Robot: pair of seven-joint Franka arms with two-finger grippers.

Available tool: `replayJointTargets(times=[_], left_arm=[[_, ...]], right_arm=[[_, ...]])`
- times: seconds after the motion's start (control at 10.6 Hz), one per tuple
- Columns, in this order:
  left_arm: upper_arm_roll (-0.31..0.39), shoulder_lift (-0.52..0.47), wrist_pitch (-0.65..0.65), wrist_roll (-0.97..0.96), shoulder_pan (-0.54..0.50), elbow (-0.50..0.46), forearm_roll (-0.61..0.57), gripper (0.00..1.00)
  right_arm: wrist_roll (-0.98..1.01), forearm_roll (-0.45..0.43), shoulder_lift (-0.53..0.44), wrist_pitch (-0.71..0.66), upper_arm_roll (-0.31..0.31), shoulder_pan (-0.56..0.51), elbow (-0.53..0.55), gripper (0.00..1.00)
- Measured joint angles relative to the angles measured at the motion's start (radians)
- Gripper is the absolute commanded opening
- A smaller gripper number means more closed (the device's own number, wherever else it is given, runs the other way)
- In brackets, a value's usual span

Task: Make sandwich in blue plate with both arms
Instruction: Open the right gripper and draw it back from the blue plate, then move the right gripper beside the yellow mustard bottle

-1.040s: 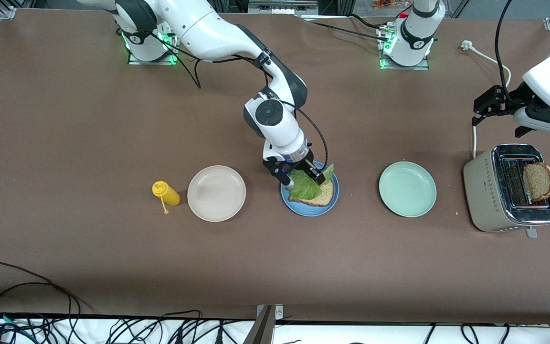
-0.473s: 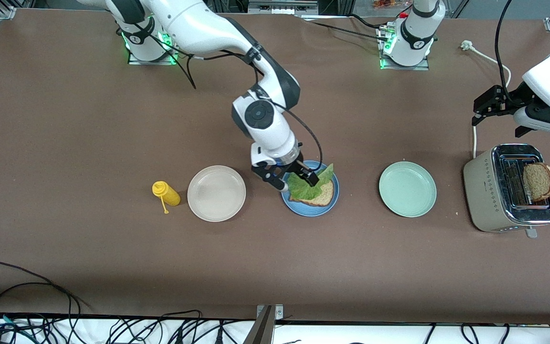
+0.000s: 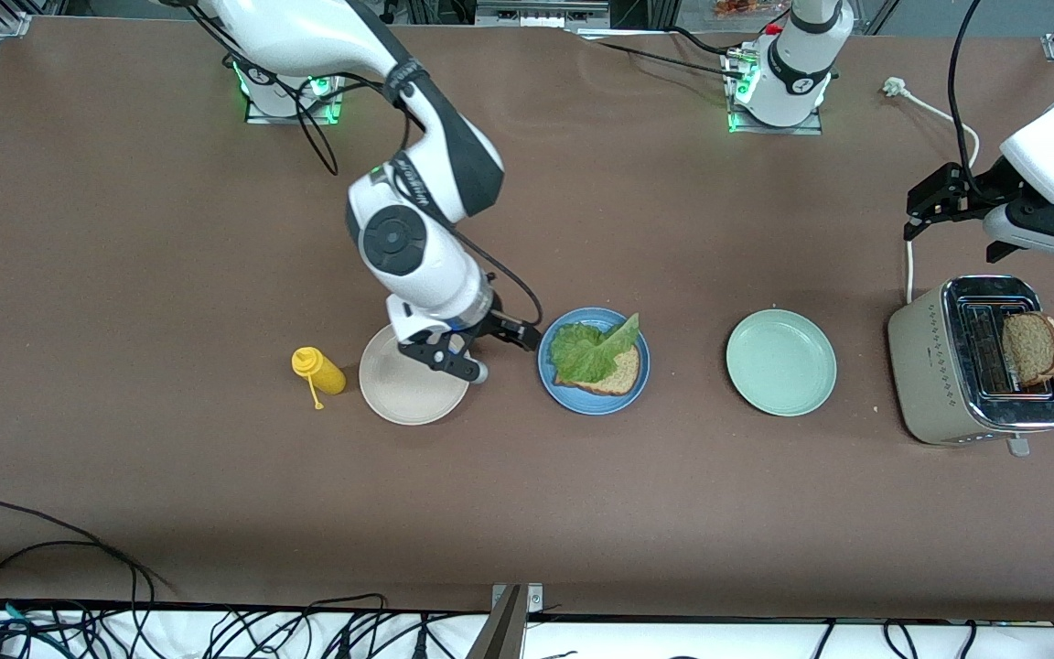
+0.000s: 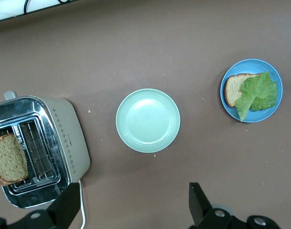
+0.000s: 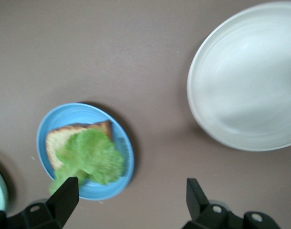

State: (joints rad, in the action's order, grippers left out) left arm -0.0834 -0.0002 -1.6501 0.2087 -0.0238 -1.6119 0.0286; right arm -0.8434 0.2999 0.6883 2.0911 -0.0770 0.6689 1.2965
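– So which arm was nearer the second slice [image 3: 1032,348]?
– The left gripper [image 3: 930,203], jaws apart and empty, hung well above and behind the toaster [image 3: 975,361] holding it. The right gripper [image 3: 481,352], also spread, hovered between the beige plate [image 3: 403,394] and the blue plate [image 3: 593,401] with bread and lettuce [image 3: 593,352].

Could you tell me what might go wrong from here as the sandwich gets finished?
1. The ruffled green lettuce leaf overhangs the brown bread slice on the round blue plate; a second slice may land crooked.
2. The other bread slice leans out of the beige toaster; the open left gripper could knock it off.
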Motion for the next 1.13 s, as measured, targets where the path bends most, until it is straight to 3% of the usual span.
replayJointTargets(times=[0.38,0.66,0.85,1.13], left_arm=[[0.0,0.0,0.0,0.0,0.0,0.0,0.0,1.0],[0.001,0.001,0.005,0.0,-0.001,0.0,0.0,1.0],[0.001,0.001,0.006,0.0,0.0,0.0,0.0,1.0],[0.001,0.002,0.006,0.0,0.0,0.0,0.0,1.0]], right_arm=[[0.518,0.0,-0.181,-0.151,0.016,-0.132,0.155,1.0],[0.953,-0.004,-0.274,-0.292,0.019,-0.248,0.192,1.0],[1.157,-0.091,-0.317,-0.326,0.02,-0.283,0.199,1.0],[1.405,-0.127,-0.385,-0.329,0.022,-0.32,0.264,1.0]])
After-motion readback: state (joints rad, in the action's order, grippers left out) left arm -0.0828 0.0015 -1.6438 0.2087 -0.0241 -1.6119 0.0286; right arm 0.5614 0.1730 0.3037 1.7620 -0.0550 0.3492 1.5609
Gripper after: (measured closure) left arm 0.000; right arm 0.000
